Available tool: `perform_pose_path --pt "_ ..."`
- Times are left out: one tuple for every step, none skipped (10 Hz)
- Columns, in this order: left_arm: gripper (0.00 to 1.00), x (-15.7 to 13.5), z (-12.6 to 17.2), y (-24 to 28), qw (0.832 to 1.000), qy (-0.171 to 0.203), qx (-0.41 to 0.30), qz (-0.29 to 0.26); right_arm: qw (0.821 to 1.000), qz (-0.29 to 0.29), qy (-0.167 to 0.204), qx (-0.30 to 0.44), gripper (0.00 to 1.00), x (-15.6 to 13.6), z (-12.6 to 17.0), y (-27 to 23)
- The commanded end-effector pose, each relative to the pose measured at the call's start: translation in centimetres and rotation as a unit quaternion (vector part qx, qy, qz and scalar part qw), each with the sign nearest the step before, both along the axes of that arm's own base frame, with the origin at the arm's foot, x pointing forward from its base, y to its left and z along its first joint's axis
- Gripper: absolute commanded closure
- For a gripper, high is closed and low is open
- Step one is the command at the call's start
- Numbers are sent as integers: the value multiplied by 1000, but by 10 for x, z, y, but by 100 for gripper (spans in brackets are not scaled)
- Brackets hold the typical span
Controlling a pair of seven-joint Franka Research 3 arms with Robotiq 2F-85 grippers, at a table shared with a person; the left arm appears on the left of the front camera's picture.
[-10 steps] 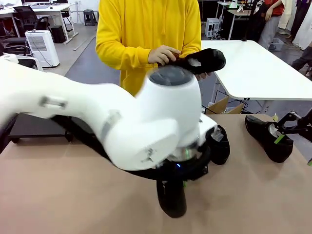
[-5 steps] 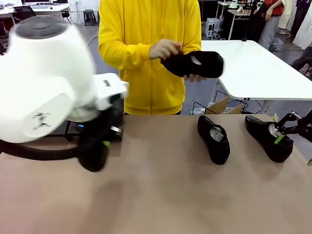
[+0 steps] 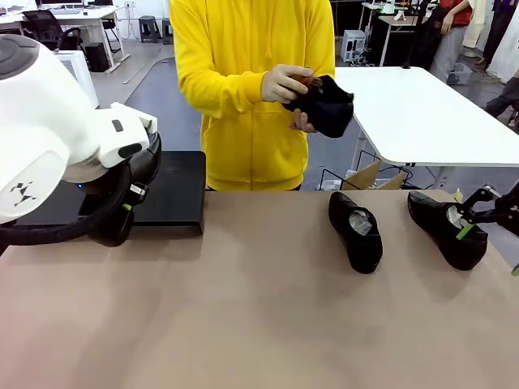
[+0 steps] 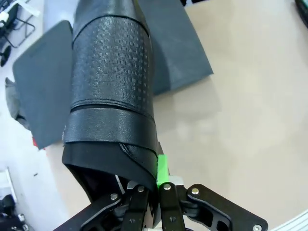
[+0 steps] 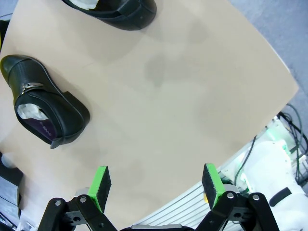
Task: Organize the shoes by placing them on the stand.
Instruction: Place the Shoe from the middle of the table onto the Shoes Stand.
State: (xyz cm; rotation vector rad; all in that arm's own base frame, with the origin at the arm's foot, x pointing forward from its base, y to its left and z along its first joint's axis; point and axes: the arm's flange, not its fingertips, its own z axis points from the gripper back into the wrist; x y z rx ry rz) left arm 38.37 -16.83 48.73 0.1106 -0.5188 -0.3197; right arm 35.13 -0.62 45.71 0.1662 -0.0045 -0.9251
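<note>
My left gripper (image 4: pixel 158 185) is shut on the heel rim of a black textured shoe (image 4: pixel 113 86), which hangs toe-down over the seam of the stand's two dark panels (image 4: pixel 41 96). In the front view that gripper (image 3: pixel 120 217) sits under the white arm at the front edge of the stand (image 3: pixel 174 190). A second shoe (image 3: pixel 357 231), stuffed with white paper, lies mid-table. A third shoe (image 3: pixel 444 227) lies at the right, with my open, empty right gripper (image 3: pixel 464 212) beside it. The right wrist view shows this open gripper (image 5: pixel 156 185) well above the buckled shoe (image 5: pixel 45 113). The person's hands hold another shoe (image 3: pixel 328 104).
The person in a yellow hoodie (image 3: pixel 251 89) stands at the far edge, something reddish-brown (image 3: pixel 310 82) in one hand against the shoe. A white table (image 3: pixel 422 113) and a cardboard box (image 3: pixel 366 174) are behind. The table's rounded edge (image 5: pixel 269 62) runs close to my right gripper.
My left arm swung from the table's middle to the left, carrying the shoe over to the stand. The person turned the shoe in their hands. My right gripper stayed put.
</note>
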Motion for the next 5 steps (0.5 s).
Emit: perform_pose_path --pt "100 -9 0 -9 1000 17 -10 6 1000 -1 -4 -2 0 0 -1 1" --pt "100 0 0 0 1000 0 0 0 1000 -1 -4 -2 0 0 -1 1" --pt "100 18 -9 13 1000 -19 2 -15 1000 -1 -4 -2 0 0 -1 1" --pt "100 41 -13 26 999 -34 18 -14 1000 -1 -4 -2 0 0 -1 1" --pt "100 58 -12 29 998 -53 13 -17 1000 -1 -4 -2 0 0 -1 1"
